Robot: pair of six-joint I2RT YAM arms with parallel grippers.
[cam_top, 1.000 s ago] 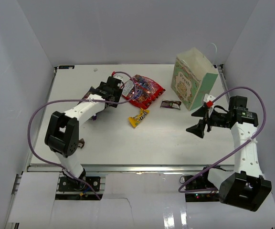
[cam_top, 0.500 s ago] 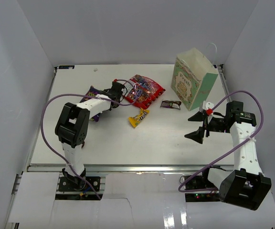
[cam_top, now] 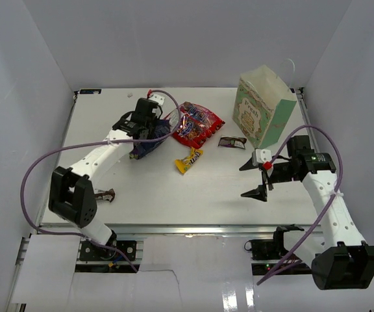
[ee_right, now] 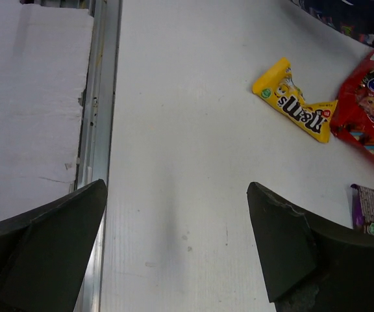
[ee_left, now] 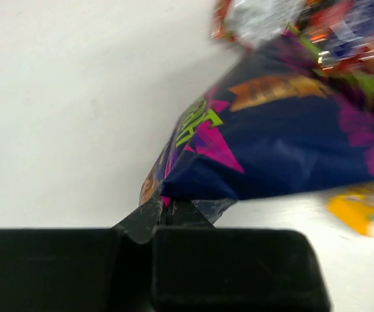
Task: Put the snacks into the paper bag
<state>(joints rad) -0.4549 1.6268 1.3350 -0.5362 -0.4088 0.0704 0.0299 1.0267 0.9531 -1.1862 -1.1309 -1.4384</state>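
Note:
My left gripper is shut on a corner of the purple-blue glossy bag. From above, that gripper is at the back left with the bag under it. Just right of it lies the red candy bag. A yellow packet and a small dark wrapper lie mid-table. The paper bag stands upright at the back right. My right gripper hangs open in front of it, with only bare table between its fingers. The right wrist view shows the yellow packet.
A small dark brown item lies beside the left arm's lower link near the front left. White walls close in the table on three sides. A metal rail runs along the table's near edge.
My left gripper has shut on the purple-blue bag and risen a little, lifting the bag. The right gripper moved left and nearer, still open.

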